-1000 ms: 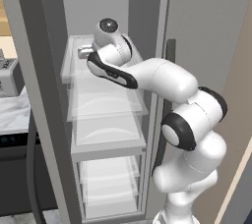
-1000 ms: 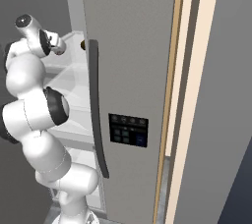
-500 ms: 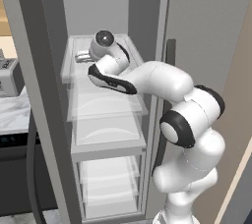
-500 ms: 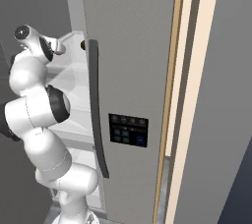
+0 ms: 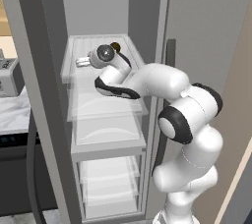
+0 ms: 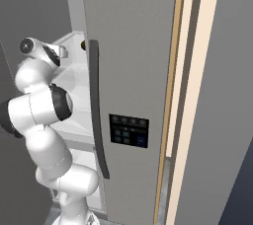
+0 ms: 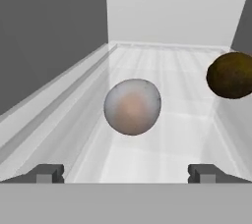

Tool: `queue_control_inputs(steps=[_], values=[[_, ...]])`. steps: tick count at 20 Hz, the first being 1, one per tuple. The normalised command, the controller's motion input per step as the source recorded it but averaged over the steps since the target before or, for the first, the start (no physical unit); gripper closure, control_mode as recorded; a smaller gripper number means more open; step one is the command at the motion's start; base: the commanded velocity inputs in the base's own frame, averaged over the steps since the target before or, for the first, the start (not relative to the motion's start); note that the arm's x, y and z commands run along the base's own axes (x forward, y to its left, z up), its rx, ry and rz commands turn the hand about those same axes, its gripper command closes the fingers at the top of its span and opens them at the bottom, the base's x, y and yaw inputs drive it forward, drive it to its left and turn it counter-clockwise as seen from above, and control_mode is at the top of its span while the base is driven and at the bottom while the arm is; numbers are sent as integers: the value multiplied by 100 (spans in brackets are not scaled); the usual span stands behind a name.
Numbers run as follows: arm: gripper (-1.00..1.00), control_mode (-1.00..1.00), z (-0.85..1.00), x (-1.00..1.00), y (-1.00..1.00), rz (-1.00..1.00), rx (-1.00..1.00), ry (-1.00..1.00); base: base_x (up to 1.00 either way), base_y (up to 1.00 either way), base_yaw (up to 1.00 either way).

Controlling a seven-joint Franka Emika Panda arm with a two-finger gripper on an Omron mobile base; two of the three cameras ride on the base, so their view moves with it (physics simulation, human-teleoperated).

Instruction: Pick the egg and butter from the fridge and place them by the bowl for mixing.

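Fridge shelf (image 7: pixel 162 134): one egg (image 7: pixel 132 106), one brown ball (image 7: pixel 230 75)

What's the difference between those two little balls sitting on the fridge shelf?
The egg is pale pinkish-grey; the brown ball is dark and mottled. In the hand view, the egg lies centred ahead of the open end effector, while the brown ball sits farther back, to the right, against the shelf's side. Both are small, roundish and similar in size, resting on the same glass shelf.

wall: tan strip (image 6: pixel 185 71) at right | counter (image 5: pixel 12 112): pale marble, far left | toaster (image 5: pixel 6 73): grey, on counter's back edge
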Motion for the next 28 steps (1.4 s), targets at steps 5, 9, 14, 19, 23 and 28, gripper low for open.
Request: queue_control_inputs(steps=[5, 9, 14, 19, 23, 28], values=[[-100, -100, 1, 26, 2, 0, 0, 9, 0, 0, 0], [-100, -100, 4, 33, 5, 0, 0, 15, 0, 0, 0], [-100, -100, 2, 28, 1, 0, 0, 13, 0, 0, 0], [-100, -100, 8, 8, 2, 0, 0, 3, 0, 0, 0], [-100, -100, 2, 0, 0, 0, 0, 0, 0, 0, 0], [-100, -100, 0, 2, 0, 0, 0, 0, 0, 0, 0]])
